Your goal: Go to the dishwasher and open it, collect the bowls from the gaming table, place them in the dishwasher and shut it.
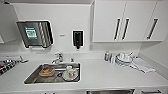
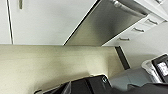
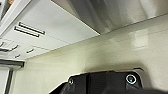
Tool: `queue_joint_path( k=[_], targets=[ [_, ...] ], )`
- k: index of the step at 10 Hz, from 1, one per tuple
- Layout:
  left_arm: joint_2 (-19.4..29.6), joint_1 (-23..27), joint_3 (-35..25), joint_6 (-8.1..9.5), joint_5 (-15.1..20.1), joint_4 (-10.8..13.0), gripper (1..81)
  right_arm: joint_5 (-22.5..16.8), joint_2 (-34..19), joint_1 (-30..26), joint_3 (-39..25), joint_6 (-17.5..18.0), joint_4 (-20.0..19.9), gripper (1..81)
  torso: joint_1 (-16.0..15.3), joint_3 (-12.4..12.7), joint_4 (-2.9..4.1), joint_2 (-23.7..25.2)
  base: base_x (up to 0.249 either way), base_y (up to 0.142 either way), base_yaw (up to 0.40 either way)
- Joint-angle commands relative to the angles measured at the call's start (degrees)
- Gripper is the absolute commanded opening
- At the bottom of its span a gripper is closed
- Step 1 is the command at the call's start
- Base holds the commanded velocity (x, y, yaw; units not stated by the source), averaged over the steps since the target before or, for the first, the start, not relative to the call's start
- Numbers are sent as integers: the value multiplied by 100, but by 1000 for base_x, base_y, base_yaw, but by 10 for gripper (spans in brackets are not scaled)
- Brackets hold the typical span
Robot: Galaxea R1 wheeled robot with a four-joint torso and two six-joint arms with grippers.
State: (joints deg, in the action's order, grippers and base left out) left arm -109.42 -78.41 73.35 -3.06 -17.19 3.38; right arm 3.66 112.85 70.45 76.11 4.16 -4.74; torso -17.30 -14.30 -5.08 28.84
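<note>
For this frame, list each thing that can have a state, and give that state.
dishwasher: door shut, bar handle at its top edge.
upper cabinets: doors shut.
sink: holds dishes; no water seen running from the tap.
dish rack: loaded with white dishes.
cloth: lying flat on the counter.

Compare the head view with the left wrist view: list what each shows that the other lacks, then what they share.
Head view alone: the white counter, the sink holding dishes, the tap, the wall dispenser, the upper cabinets, and white dishes stacked by a cloth.

Left wrist view alone: the pale floor, the lower cabinet doors, and the drawer fronts beside the dishwasher.

Shared: the dishwasher, a steel strip at the head view's lower edge and a closed brushed front with its bar handle in the wrist view.
</note>
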Motion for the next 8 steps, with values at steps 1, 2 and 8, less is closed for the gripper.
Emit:
queue_joint_path(
  k=[1,2,8],
  targets=[
    [798,673,-988,-28,163,294,811,-199,-383,-588,-159,278,-97,811,-351,-494,0,547,0,0,0],
    [799,673,-1120,-28,242,452,811,-207,-383,-702,-132,479,-97,811,-470,-555,0,737,0,0,0],
    [834,673,-1358,-28,409,875,811,-190,-506,-1397,-422,1719,-88,811,-1187,-999,0,1876,0,0,0]
  ],
)
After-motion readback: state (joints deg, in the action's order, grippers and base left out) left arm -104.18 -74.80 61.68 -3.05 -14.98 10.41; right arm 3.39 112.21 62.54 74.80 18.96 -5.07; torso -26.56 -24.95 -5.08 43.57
